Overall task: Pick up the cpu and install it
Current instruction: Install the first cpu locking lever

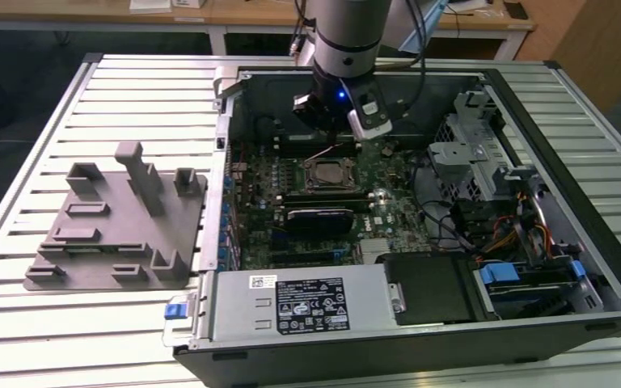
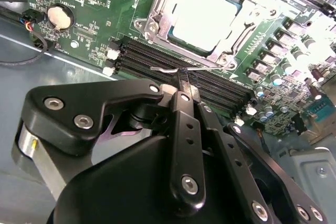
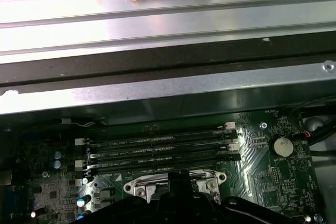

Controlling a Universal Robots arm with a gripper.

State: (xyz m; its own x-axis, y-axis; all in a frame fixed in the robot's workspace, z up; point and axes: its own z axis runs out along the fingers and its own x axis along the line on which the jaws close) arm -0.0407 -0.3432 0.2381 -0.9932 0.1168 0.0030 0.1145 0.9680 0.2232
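Slatted bench carries open computer case; cpu already sits in socket, frame centre-top; claw fingers together, empty, near it.

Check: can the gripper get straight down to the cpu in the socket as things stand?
Probably yes. The cpu sits seated in the socket frame with its silvery top bare, and nothing lies over it. The gripper hangs just beside it, over the memory slots. Its jaws look shut and empty.
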